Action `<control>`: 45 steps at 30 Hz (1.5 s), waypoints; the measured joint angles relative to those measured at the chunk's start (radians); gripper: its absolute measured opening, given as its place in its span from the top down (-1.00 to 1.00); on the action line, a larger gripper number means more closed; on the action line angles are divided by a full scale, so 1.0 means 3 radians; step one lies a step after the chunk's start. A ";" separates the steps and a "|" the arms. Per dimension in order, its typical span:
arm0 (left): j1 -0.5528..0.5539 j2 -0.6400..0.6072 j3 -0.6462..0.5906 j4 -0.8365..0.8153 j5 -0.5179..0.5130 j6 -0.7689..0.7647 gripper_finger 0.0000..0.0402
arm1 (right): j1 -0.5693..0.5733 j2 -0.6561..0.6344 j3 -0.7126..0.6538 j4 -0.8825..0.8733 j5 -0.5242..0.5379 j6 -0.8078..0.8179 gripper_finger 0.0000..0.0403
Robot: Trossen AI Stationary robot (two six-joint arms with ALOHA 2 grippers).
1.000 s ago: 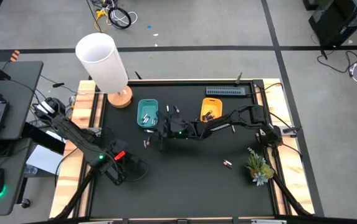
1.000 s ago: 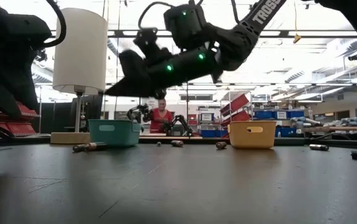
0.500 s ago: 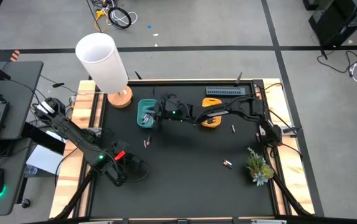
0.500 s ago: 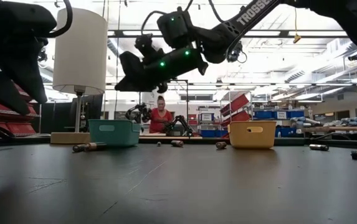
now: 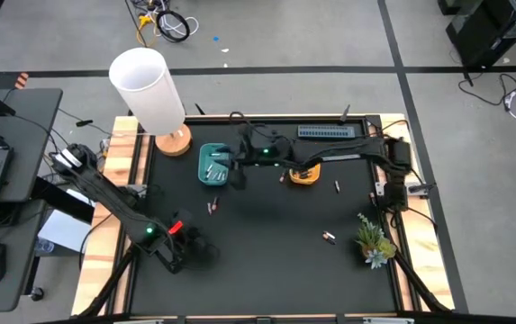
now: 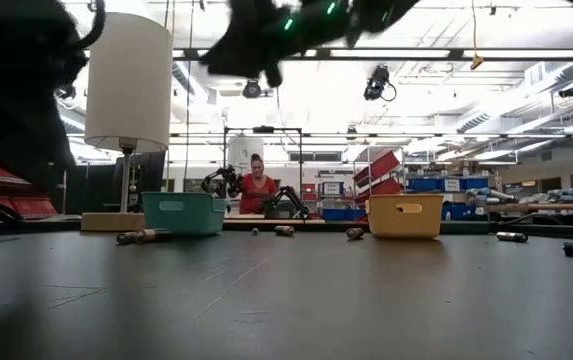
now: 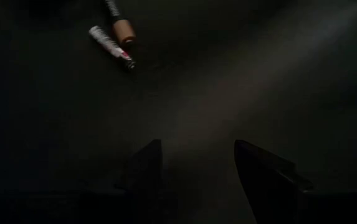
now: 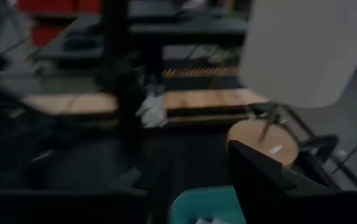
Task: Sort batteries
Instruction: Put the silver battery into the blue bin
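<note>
Two trays sit toward the far edge of the black worktop (image 5: 267, 261): a teal tray (image 5: 212, 165) already holding a few batteries, and a yellow tray (image 5: 304, 176) partly covered by the right arm. The right gripper (image 5: 238, 170) hangs at the teal tray's rim with its fingers parted and nothing visible between them, so the step in hand looks like a drop into that tray. The left gripper (image 7: 194, 163) hovers low near the worktop's near-left corner, fingers apart and empty, facing a pair of loose batteries (image 7: 113, 38) lying just beside each other. Other batteries lie scattered: one (image 5: 337, 186) toward the right edge, another (image 5: 328, 237) near the small plant (image 5: 374, 241). The next move probably calls for a descent onto one loose cell, fingers straddling its thin body so it does not roll. A white lamp (image 5: 149, 90) stands at the far-left corner. Beyond the table the low view shows a workshop with shelving, and a person (image 6: 259, 188) seated in the distance.
</note>
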 joint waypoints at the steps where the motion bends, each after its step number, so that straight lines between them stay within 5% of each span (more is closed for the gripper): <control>1: 0.0000 0.0076 0.0000 0.0037 -0.0010 0.0185 -0.06 | 0.0027 -0.0105 -0.0016 -0.0153 -0.0063 -0.0021 0.22; 6: 0.0035 0.0414 0.0000 0.0034 -0.0127 0.0698 -0.06 | 0.0204 -0.0646 -0.0297 -0.0547 -0.0162 -0.0075 0.28; 14: 0.0082 0.0768 0.0000 0.0301 -0.0979 0.0674 -0.07 | 0.0602 -0.1401 -0.1008 -0.0663 0.0053 0.0250 0.38; 20: 0.0119 0.1014 0.0000 0.0320 -0.1232 0.0235 -0.07 | 0.0884 -0.1709 -0.1365 -0.0701 0.0312 0.0517 0.42; 41: 0.0512 0.1477 0.0006 0.0300 -0.1187 -0.0175 -0.06 | 0.1178 -0.1839 -0.1557 -0.0711 0.0426 0.0788 0.44; 45: 0.0514 0.1477 0.0006 0.0310 -0.1152 -0.0175 0.08 | 0.1190 -0.1839 -0.1557 -0.0711 0.0426 0.0794 0.44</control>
